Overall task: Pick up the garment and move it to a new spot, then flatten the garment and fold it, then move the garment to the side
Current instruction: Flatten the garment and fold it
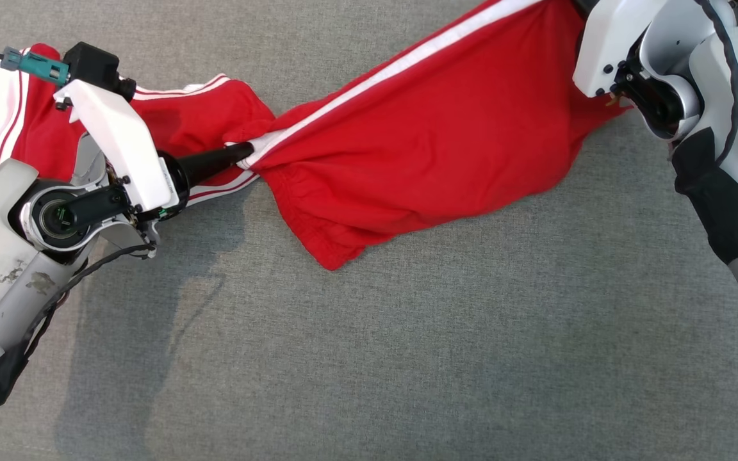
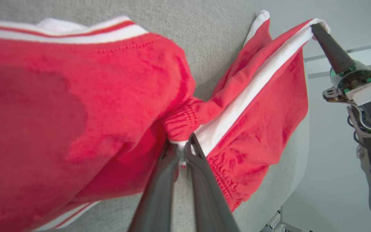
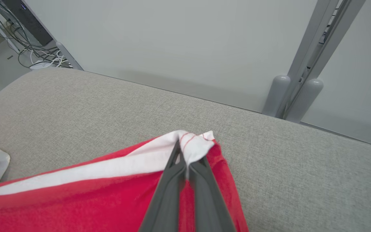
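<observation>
Left gripper (image 1: 245, 153): we pinch shorts (image 1: 420, 134) tight at elastic-edged end, on white stripe (image 1: 369, 83). Shorts lie stretched across grey pad (image 1: 407, 358) between our arms, another red garment under left arm. Right gripper (image 3: 185, 156): jaws fully closed on striped corner, upper right of head view.

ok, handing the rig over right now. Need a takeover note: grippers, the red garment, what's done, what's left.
The left gripper: jaws shut on the red fabric garment with white side stripes, at its elastic-edged end on a stripe.
The right gripper: jaws shut on a white-striped corner of the garment.
Garment: strung between the two grips over the grey woven surface, twisted near the left grip and not flat. I cannot tell whether it is fully off the surface.
Done: both grips are on.
Left: set it down, flatten, fold, move it aside.
</observation>
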Available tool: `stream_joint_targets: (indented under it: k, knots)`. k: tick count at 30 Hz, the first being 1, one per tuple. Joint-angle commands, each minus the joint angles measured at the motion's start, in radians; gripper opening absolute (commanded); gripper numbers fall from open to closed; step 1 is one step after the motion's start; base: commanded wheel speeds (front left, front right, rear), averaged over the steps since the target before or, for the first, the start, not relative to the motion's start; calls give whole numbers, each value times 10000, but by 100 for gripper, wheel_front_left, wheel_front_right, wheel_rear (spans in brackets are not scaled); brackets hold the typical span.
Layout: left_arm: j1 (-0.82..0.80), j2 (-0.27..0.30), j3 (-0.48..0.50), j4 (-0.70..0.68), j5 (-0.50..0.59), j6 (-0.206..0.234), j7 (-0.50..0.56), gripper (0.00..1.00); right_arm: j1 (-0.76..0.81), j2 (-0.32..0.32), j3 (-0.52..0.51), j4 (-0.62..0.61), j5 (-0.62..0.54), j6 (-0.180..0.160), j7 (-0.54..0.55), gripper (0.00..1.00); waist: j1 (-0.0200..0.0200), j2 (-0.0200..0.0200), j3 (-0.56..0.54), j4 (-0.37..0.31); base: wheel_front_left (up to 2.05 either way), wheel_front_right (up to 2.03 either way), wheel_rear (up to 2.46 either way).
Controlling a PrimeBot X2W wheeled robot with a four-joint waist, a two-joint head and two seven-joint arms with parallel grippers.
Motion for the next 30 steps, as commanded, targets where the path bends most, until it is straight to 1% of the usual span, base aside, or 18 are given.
stream_joint_targets:
  k: [1, 2, 3, 4, 5, 6, 12, 20, 24, 30]
  knots:
    - [-128, 15, 33, 79, 68, -70, 6, 0, -177, -8, 56, 104, 78, 2, -237, 42, 0, 0, 10, -13, 0, 0, 0]
    - [-146, 1, 39, 129, 91, -82, 6, 0, -189, 29, 114, 208, 139, 2, -347, 91, 0, 0, 9, -22, 0, 0, 0]
    - [-174, -7, 50, 180, 130, -90, -10, 0, -186, 83, 162, 317, 218, 2, -432, 100, 0, 0, 0, -31, 0, 0, 0]
    - [-198, -10, 35, 210, 180, -119, -4, 29, -208, 114, 195, 406, 278, 2, -554, 100, 0, 0, -14, -42, 0, 0, 0]
    - [-194, -14, 19, 230, 163, -148, 35, 81, -226, 130, 231, 499, 337, 2, -675, 100, 0, 0, -44, -54, 0, 0, 0]
    - [-169, -15, 30, 283, 178, -182, 39, 100, -204, 190, 345, 621, 466, 2, -908, 100, 0, 0, -148, -78, 0, 0, 0]
    - [58, 80, 21, 466, 249, -250, 5, 100, 209, 141, 757, 708, 994, 2, -1536, 100, 0, 0, -763, -187, 0, 0, 0]
    - [421, 318, -105, 681, 533, -203, -218, 100, 844, -296, 1321, 533, 1851, 2, -2127, 100, 0, 0, -1687, -372, 0, 0, 0]
    - [622, 514, 73, 492, 877, -262, -1067, 100, 1328, -569, 1558, 405, 2222, 2, -2665, 100, 0, 0, -2090, -408, 0, 0, 0]
    - [1235, 1055, 262, -218, 1905, -279, -3217, 100, 1875, -813, 1816, 739, 2639, 2, -3175, 100, 0, 0, -2419, -279, 0, 0, 0]
